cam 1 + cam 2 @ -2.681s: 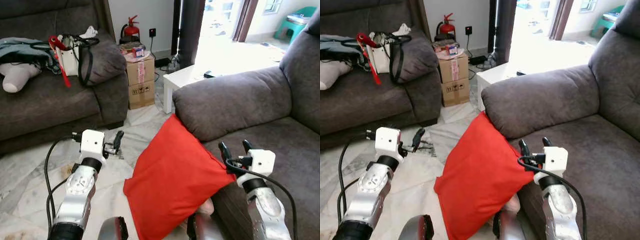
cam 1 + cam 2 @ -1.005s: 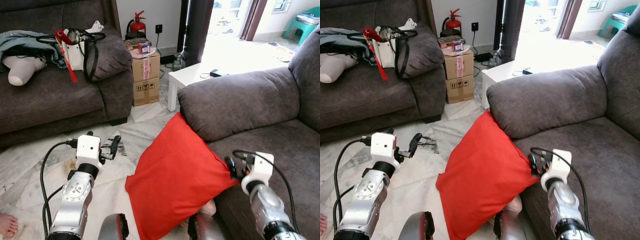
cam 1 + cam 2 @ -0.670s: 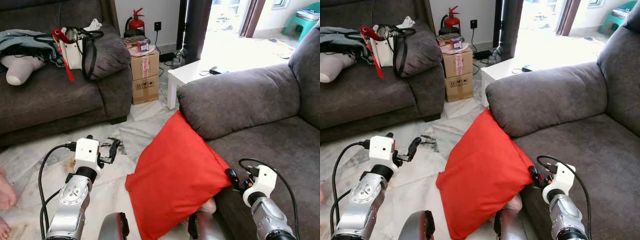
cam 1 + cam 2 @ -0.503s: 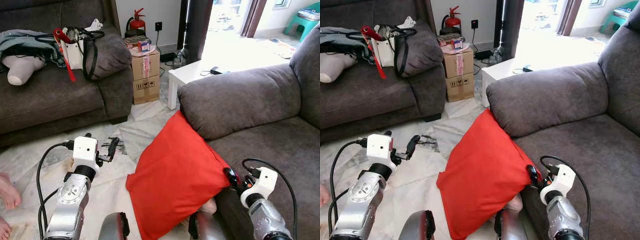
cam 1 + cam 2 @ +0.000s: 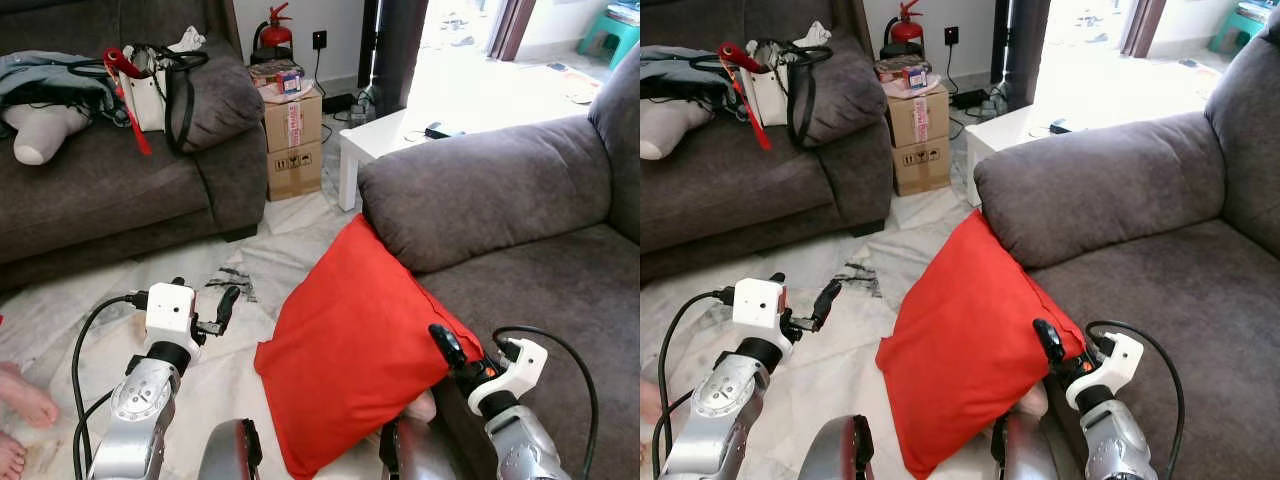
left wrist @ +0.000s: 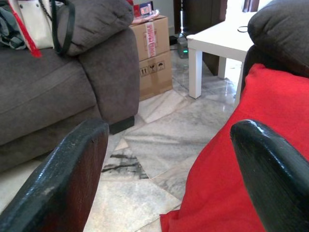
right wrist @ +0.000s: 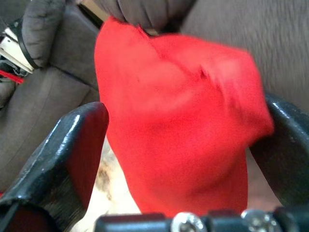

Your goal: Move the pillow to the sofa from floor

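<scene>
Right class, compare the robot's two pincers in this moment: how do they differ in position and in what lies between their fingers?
The right pincer is at the red pillow, with the pillow's corner between its open fingers; the left pincer hangs over the bare floor, apart from the pillow, with nothing between its fingers. The right one sits beside the sofa; the left is out in the open. Both are open.

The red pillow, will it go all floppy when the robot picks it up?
Probably a bit. The red pillow looks soft and puffy, slumped against the sofa, so it may sag and fold. It likely weighs little for its size. The right hand straddles one corner, so the rest may dangle.
</scene>
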